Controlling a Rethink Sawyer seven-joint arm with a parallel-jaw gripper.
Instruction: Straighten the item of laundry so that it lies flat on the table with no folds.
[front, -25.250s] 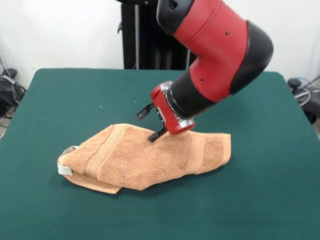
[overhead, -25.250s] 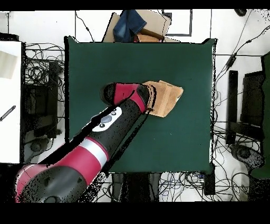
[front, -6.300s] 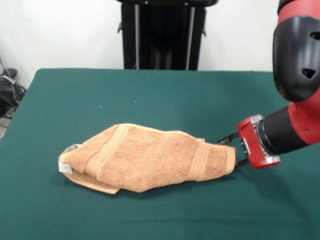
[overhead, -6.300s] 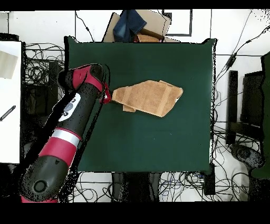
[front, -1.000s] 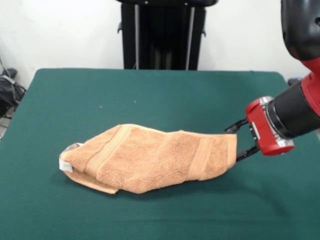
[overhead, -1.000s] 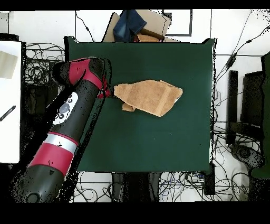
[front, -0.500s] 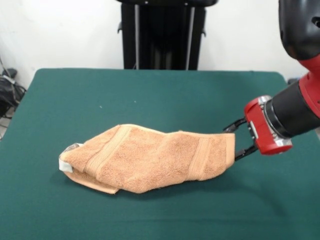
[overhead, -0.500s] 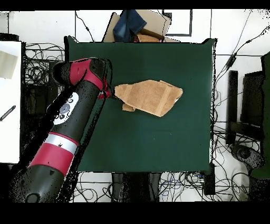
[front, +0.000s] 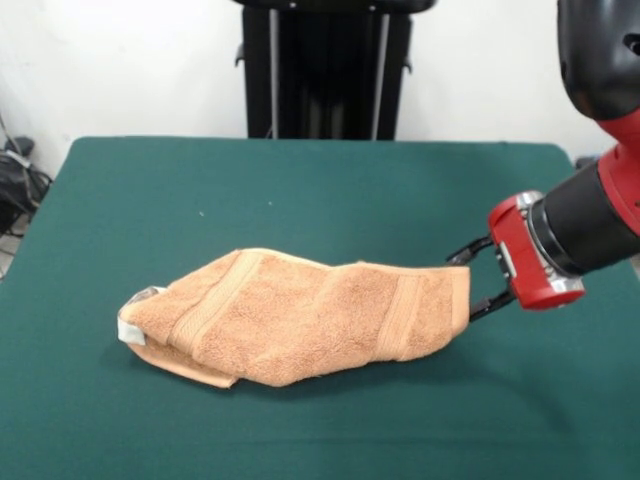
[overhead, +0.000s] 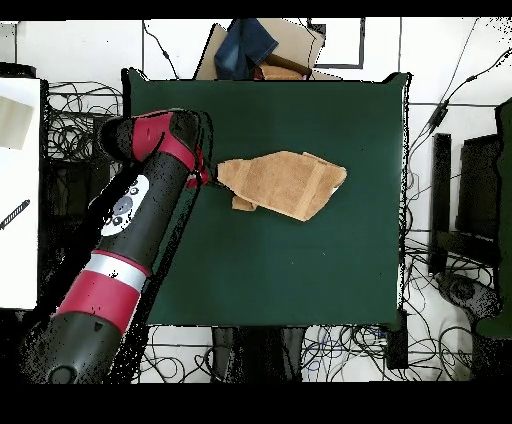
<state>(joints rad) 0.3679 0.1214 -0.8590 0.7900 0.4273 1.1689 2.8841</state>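
An orange-tan towel (front: 300, 320) lies bunched and folded over itself near the middle of the green table (front: 320, 190). It looks soft, light and limp, likely to sag and drag when pulled, so a free corner or edge seems the best place to hold. The claw (front: 478, 281) reaches in sideways at the towel's end, its jaws spread above and below the edge, apparently not yet pinching it.
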